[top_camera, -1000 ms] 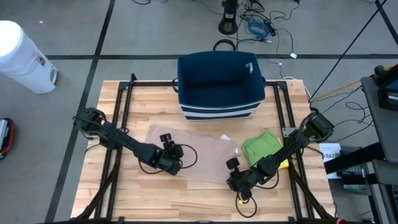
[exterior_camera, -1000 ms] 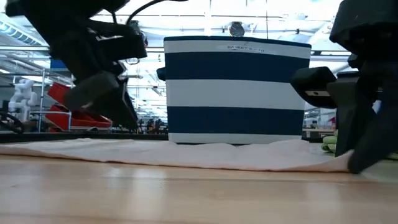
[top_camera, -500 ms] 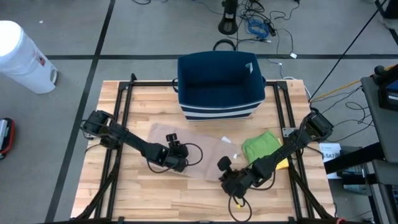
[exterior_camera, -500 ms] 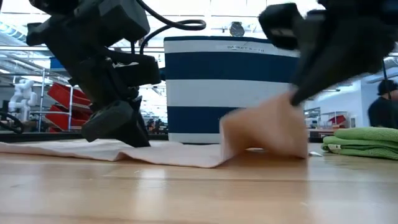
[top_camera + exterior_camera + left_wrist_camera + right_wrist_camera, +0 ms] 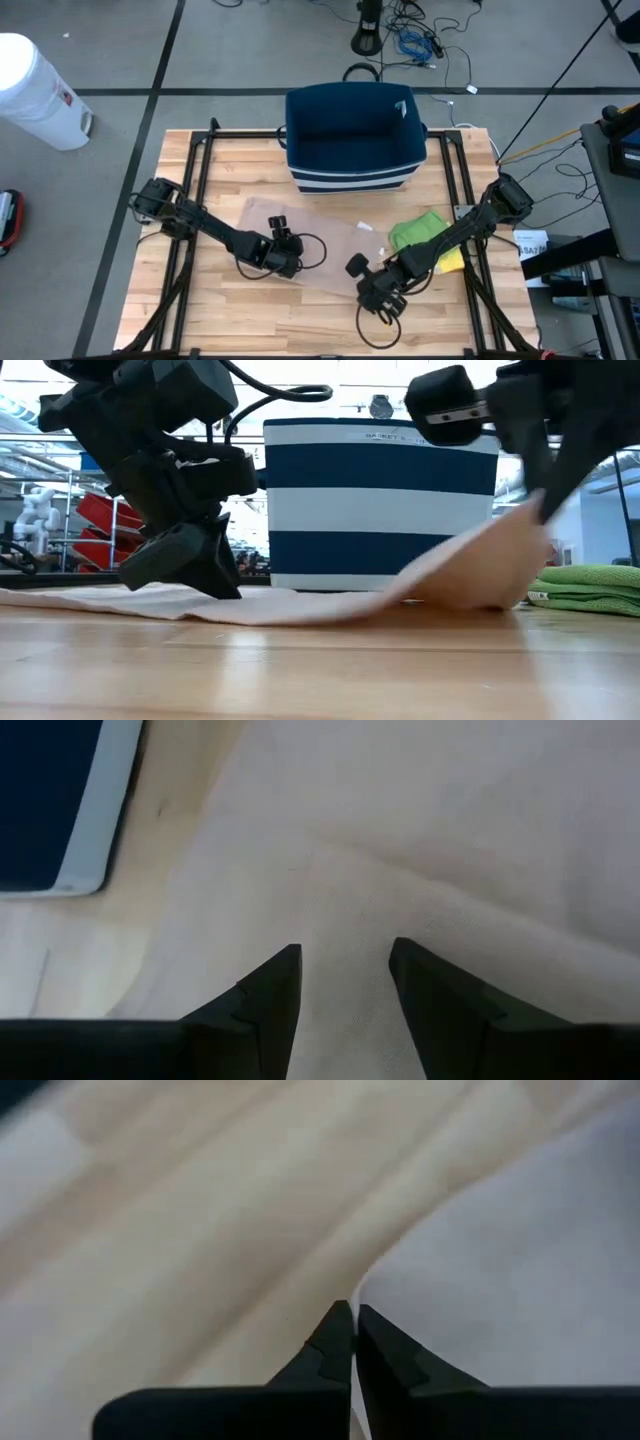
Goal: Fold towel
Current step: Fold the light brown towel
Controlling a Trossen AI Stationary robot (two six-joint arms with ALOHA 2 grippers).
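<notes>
1. The tabletop (image 5: 230, 330) is pale wooden planking inside a black frame, standing on a grey floor (image 5: 200, 50) crossed by dark lines and cables.
2. A white cylindrical container (image 5: 35, 90) stands on the floor off the tabletop's far left corner.
3. A navy basket (image 5: 352, 135) with white stripes stands at the far middle of the tabletop.
4. The beige towel (image 5: 320, 245) lies spread between the arms, just in front of the basket.
5. A folded green cloth (image 5: 420, 232) lies beside the towel's right edge.
6. The left pincer (image 5: 343, 982) rests on the towel's left part, fingers parted narrowly, holding nothing.
7. The right pincer (image 5: 353, 1342) is closed on the towel's right edge.
8. Only the low view shows that edge (image 5: 500, 565) lifted clear of the tabletop, and a workshop with red bins (image 5: 100, 525) behind.
</notes>
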